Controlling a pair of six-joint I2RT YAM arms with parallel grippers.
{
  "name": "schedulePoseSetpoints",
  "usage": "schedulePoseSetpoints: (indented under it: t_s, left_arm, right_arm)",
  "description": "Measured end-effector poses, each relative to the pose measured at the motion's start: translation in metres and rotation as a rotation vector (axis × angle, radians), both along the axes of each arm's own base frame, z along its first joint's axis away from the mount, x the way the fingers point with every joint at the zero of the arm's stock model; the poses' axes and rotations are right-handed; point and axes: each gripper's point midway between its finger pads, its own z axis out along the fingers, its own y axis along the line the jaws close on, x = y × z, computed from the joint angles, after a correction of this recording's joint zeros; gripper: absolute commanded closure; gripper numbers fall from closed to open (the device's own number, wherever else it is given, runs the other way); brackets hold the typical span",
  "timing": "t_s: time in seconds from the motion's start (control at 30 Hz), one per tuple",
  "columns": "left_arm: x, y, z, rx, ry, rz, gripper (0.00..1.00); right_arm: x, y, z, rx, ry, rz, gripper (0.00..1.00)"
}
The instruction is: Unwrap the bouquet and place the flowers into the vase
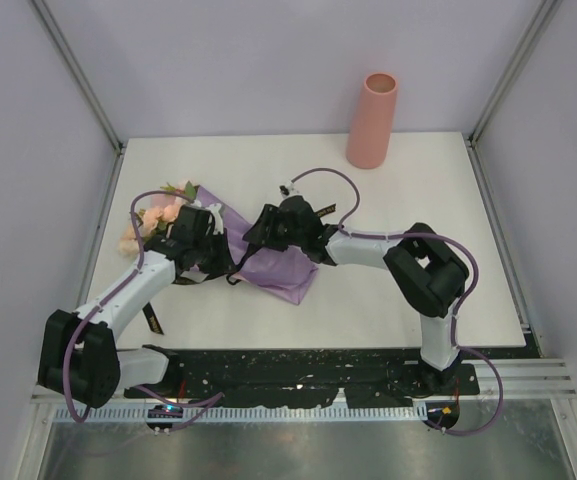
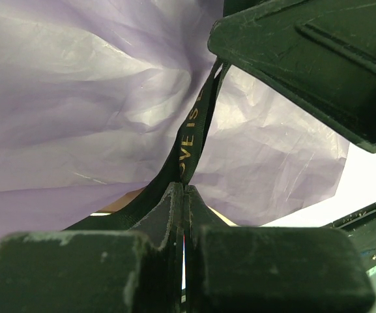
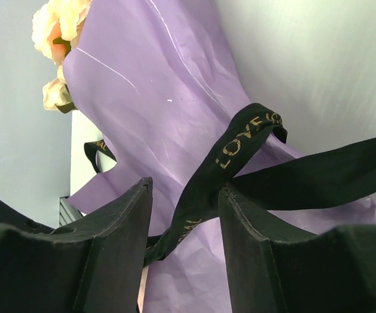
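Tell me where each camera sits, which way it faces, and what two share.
Top external: overhead behind the bases; sees table, vase, bouquet, left arm, right arm.
Left wrist: on left claw, shut on the ribbon, facing purple paper.
Right wrist: on right claw, open astride ribbon, facing bouquet.
Shared: both wrists see the ribbon.

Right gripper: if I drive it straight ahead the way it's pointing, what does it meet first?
Probably the black ribbon, whose strand runs between the open fingers of the right gripper; the purple wrapping paper lies just behind, though depth is unclear.
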Motion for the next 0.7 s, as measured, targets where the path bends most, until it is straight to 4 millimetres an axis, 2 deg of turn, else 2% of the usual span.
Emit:
schedulePoseSetpoints:
  t_s: [0.3,0.5,0.57,0.6,0.63,0.67,0.7]
  left_arm:
    - [0.0,0.0,-0.001,-0.001,-0.001,0.002,1.0]
    - [0.001,0.001,-0.001,-0.001,0.004,0.02,1.0]
    - [0.001,0.002,-0.002,0.004,0.004,0.027,1.0]
    - [0.0,0.003,-0.003,0.006,0.006,0.03,1.0]
    - [-0.001,0.004,-0.004,0.008,0.009,0.034,1.0]
    - [-0.002,0.004,-0.006,0.01,0.014,0.038,1.0]
    - [-0.003,0.005,-0.007,0.011,0.017,0.042,1.0]
  right_arm:
    - [0.006,0.004,0.008,0.004,-0.006,-0.009,0.5]
    - [0.012,0.007,-0.007,-0.016,0.02,-0.03,0.51]
    - [0.013,0.005,-0.012,-0.032,0.033,-0.042,0.57]
    - [0.013,0.003,-0.015,-0.041,0.038,-0.05,0.71]
    - [0.014,0.002,-0.017,-0.048,0.04,-0.057,0.77]
    - [0.014,0.001,-0.017,-0.052,0.037,-0.059,0.9]
    - [0.015,0.001,-0.017,-0.052,0.039,-0.065,0.95]
